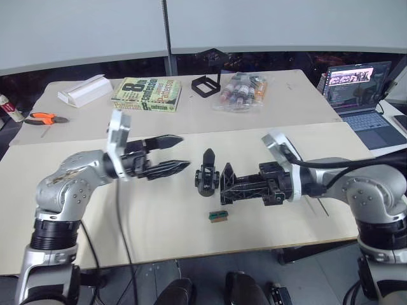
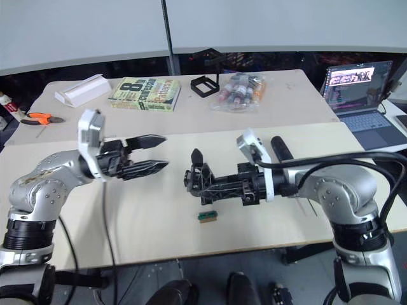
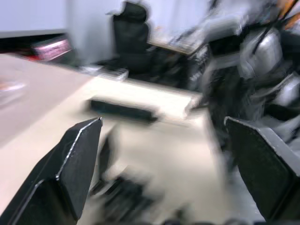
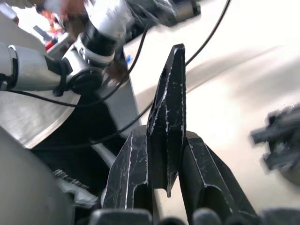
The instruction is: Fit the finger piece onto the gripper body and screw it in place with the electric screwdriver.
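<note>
Right hand [image 1: 230,184] grips finger piece [image 4: 168,117] beside gripper body [image 1: 206,178].

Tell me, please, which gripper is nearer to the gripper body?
The right. The right gripper, shut on the finger piece, has its tips just beside the gripper body. The left gripper, open, hovers farther off on the other side.

The open grey laptop [image 1: 365,95] at two o'clock is cut off by the edge; the left wrist view blurs the counter [image 3: 159,140].
</note>
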Action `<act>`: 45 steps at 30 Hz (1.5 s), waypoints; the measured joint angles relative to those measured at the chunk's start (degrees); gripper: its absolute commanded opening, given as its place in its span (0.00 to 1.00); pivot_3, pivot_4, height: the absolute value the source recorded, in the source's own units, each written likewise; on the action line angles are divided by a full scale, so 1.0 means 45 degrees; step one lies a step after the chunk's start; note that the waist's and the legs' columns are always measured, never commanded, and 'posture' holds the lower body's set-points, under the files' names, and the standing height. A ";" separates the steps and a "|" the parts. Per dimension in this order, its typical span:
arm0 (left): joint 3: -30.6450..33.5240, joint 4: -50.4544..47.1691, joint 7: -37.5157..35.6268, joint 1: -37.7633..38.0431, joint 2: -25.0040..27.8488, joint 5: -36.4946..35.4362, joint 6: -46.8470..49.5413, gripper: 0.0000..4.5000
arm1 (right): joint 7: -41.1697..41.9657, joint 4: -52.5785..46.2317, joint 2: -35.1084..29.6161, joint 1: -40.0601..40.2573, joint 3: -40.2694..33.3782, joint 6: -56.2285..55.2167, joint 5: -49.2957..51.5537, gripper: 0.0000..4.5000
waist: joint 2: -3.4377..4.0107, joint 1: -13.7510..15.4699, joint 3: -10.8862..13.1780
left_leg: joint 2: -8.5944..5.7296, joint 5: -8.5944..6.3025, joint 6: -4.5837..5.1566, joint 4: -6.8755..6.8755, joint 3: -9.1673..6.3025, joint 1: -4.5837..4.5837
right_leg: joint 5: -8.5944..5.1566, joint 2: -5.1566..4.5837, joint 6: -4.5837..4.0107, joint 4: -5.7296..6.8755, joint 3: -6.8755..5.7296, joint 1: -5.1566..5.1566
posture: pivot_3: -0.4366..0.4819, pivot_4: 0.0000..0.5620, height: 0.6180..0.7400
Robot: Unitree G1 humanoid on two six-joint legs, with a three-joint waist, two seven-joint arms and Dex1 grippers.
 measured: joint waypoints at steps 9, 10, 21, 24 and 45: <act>-0.1577 0.3037 -0.0547 0.1330 -0.1323 0.3676 -0.4334 1.00 | 0.2251 0.0801 0.0121 0.1644 0.0994 -0.6426 -0.3952 0.09 | -0.0003 0.0079 0.0003 | -0.0002 -0.0001 0.0003 0.0026 0.0000 -0.0005 | 0.0005 0.0000 0.0005 0.0006 -0.0014 0.0005 | 0.48 0.27 1.00; -0.1879 0.3377 -0.0525 0.1330 -0.1650 0.4037 -0.4718 1.00 | 0.2302 0.0908 0.0173 0.1637 0.0993 -0.6658 -0.4018 0.09 | -0.0003 0.0085 0.0003 | 0.0001 -0.0001 0.0002 0.0026 -0.0002 -0.0007 | 0.0005 0.0000 0.0004 0.0006 -0.0017 0.0005 | 0.48 0.27 1.00; -0.2999 0.6930 0.0023 -0.0914 -0.4111 0.5762 -0.6164 1.00 | 0.2283 0.1195 0.0536 0.1502 0.0966 -0.7284 -0.4043 0.09 | -0.0005 0.0063 0.0002 | 0.0001 -0.0001 0.0004 0.0038 -0.0003 -0.0012 | 0.0008 0.0000 0.0002 0.0012 -0.0017 0.0002 | 0.48 0.27 1.00; -0.3147 0.7849 -0.0226 -0.1445 -0.4389 0.6044 -0.6555 1.00 | 0.2274 0.1074 0.0466 0.1557 0.0930 -0.7135 -0.3921 0.09 | -0.0005 0.0053 0.0002 | 0.0002 -0.0001 0.0004 0.0039 -0.0003 -0.0012 | 0.0008 0.0001 0.0002 0.0013 -0.0018 0.0002 | 0.48 0.27 1.00; -0.3238 1.0214 -0.0730 -0.2675 -0.5301 0.7094 -0.8350 0.51 | 0.1324 0.0400 0.0483 0.1494 0.0683 -0.6272 -0.3737 0.09 | -0.0005 0.0079 0.0002 | 0.0000 -0.0002 0.0008 0.0065 -0.0003 -0.0020 | 0.0010 0.0000 0.0005 0.0023 -0.0018 0.0005 | 0.48 0.27 1.00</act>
